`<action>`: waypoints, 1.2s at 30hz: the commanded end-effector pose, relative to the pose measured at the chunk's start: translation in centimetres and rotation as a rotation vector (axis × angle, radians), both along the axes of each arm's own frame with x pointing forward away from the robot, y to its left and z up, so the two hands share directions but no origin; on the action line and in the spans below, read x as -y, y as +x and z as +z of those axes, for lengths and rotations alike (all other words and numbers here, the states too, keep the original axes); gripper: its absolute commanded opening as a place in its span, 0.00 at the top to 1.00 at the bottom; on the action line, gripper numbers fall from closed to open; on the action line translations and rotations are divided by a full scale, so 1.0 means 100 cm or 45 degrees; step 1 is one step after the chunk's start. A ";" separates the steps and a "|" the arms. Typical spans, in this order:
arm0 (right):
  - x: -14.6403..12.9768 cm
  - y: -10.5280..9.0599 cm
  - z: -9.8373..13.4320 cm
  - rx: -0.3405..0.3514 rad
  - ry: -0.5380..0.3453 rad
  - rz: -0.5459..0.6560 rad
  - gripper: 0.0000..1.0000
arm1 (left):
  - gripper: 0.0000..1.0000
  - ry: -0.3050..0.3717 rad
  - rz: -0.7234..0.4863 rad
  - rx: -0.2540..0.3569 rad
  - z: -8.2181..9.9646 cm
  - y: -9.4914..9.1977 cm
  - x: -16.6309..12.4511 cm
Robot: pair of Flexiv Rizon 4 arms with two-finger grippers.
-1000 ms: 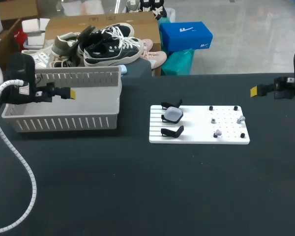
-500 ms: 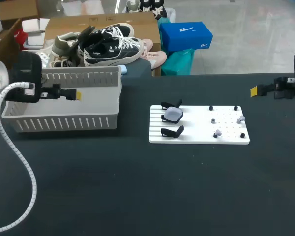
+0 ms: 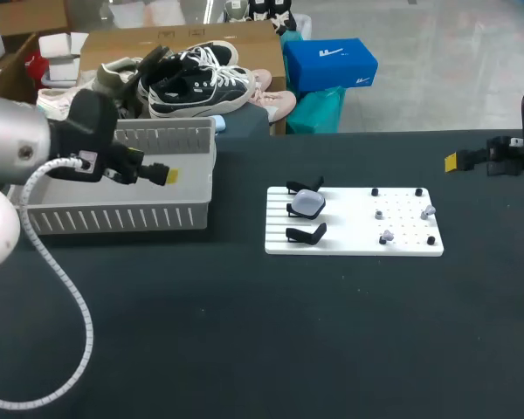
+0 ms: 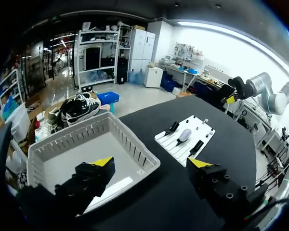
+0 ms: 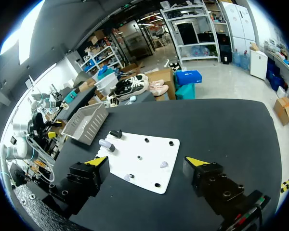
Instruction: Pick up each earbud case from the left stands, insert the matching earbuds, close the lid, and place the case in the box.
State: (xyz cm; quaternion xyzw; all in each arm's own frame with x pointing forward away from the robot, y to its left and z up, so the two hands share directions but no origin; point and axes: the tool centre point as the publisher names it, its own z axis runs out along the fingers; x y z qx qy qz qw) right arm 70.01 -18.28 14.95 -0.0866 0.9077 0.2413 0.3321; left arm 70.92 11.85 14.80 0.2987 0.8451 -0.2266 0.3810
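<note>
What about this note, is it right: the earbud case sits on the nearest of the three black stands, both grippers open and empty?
Not quite. The head view shows the earbud case on the middle of the three black stands, not the nearest. The left gripper and right gripper are open and empty.

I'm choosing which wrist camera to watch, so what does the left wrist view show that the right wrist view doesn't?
Close up only in the left wrist view: the open left gripper close over the basket, whose inside shows. Close up only in the right wrist view: the open right gripper, and small earbuds on the white board ahead of it. Both: the earbud case on its stand, the board and the basket.
</note>
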 end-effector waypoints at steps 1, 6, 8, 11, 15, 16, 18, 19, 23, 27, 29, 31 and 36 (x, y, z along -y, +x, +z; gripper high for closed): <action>0.000 0.000 -0.001 0.000 0.000 0.002 0.00 | 0.00 -0.028 -0.064 0.028 -0.004 -0.002 0.008; 0.000 0.000 -0.001 0.000 0.000 0.002 0.00 | 0.00 0.001 -0.148 0.069 -0.008 -0.007 0.026; 0.000 0.000 -0.001 0.000 0.000 0.002 0.00 | 0.00 0.004 -0.173 0.064 -0.008 -0.008 0.032; 0.000 0.000 -0.001 0.000 0.000 0.002 0.00 | 0.00 0.013 -0.215 0.082 -0.009 -0.009 0.041; 0.000 0.000 -0.001 0.000 0.000 0.002 0.00 | 0.00 0.027 -0.278 0.099 -0.013 -0.010 0.053; 0.000 0.000 -0.001 0.000 0.000 0.002 0.00 | 0.00 0.037 -0.293 0.108 -0.014 -0.011 0.056; 0.000 0.000 -0.001 0.000 0.000 0.002 0.00 | 0.00 0.047 -0.330 0.125 -0.016 -0.013 0.063; 0.000 0.000 -0.001 0.000 0.000 0.002 0.00 | 0.00 0.053 -0.348 0.131 -0.017 -0.014 0.066; 0.000 0.000 -0.001 0.000 0.000 0.002 0.00 | 0.00 0.099 -0.432 0.180 -0.021 -0.024 0.081; 0.000 0.000 -0.001 0.000 0.000 0.002 0.00 | 0.00 0.139 -0.503 0.200 -0.026 -0.025 0.096; 0.000 0.000 -0.001 0.000 0.000 0.002 0.00 | 0.00 0.147 -0.541 0.204 -0.029 -0.025 0.104; 0.000 0.000 -0.001 0.000 0.000 0.002 0.00 | 0.00 0.152 -0.575 0.209 -0.031 -0.025 0.111; 0.000 0.000 -0.001 0.000 0.000 0.002 0.00 | 0.00 0.165 -0.652 0.227 -0.036 -0.027 0.126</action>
